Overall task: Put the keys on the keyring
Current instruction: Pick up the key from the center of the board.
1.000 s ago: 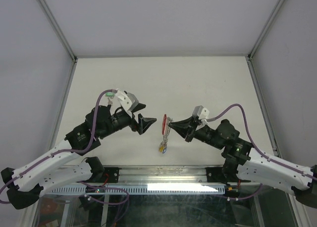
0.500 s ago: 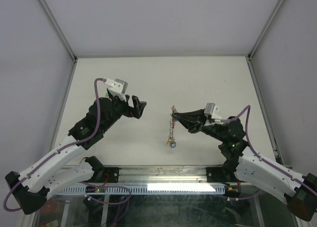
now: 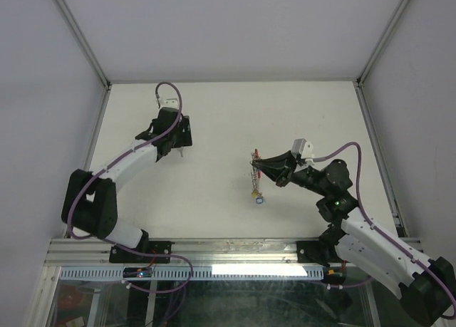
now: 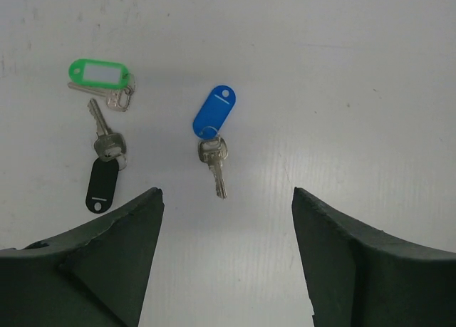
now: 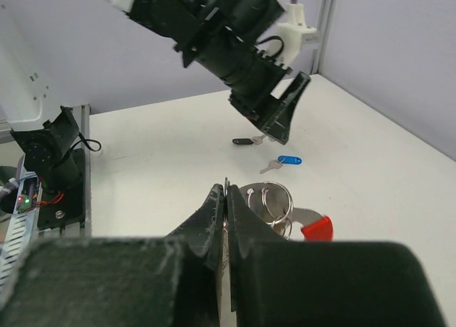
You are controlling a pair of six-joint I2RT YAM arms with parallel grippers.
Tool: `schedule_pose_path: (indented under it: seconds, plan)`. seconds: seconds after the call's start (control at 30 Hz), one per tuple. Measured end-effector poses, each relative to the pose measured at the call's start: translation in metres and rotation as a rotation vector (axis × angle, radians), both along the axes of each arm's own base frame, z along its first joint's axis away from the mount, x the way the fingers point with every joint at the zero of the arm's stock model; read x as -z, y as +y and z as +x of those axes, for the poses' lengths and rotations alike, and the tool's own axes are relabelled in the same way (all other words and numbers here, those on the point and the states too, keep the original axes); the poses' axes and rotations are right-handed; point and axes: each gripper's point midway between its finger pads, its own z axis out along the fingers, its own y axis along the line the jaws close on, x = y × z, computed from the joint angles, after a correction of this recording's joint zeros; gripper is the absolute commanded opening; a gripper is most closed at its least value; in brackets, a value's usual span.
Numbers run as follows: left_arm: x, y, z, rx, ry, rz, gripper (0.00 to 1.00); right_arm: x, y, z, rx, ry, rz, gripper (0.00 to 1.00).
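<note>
- Right gripper [image 5: 225,193] is clamped shut on the keyring [image 3: 256,176] and holds it up off the table [image 3: 214,106], a bit right of centre. The red arc [image 5: 317,227] sits up by the fingers, and the little blue tag [image 3: 259,197] dangles at the near end.
- Left gripper [image 4: 226,197] is spread wide with nothing in it, hovering over the keys at the far left.
- Three keys are lying loose there. The blue key [image 4: 214,124] is pretty much lined up between the fingers. The green key [image 4: 100,76] and black key [image 4: 105,176] are off to the side, close together.
- Progress, as I read it: the ring is picked up and ready, but none of those three keys is on it. I can't tell if the bunch already carries a key, it's too small to make out.
- What's left, I reckon: grab a key (blue looks first in line), bring it over to the right, thread it on, then do the same for the other two.
</note>
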Motion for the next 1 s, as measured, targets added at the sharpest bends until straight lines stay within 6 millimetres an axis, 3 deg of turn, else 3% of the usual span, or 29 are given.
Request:
schedule_pose_path:
  seconds: [0.17, 0.33, 0.5, 0.7, 1.0]
  plan:
    - [0.034, 0.003, 0.028, -0.056, 0.076, 0.073, 0.64, 0.003, -0.003, -0.008, -0.017, 0.02, -0.021, 0.0]
    - [0.055, 0.008, 0.045, -0.12, 0.121, 0.128, 0.63, 0.007, -0.005, -0.011, -0.018, 0.03, -0.037, 0.0]
    - [0.069, 0.009, 0.049, -0.131, 0.158, 0.154, 0.66, 0.012, -0.006, -0.01, -0.014, 0.042, -0.052, 0.0]
    - [0.071, 0.01, 0.05, -0.137, 0.159, 0.163, 0.67, 0.015, -0.005, -0.009, -0.017, 0.052, -0.06, 0.0]
    - [0.085, 0.013, 0.05, -0.155, 0.18, 0.185, 0.44, 0.015, -0.005, -0.01, -0.018, 0.053, -0.059, 0.0]
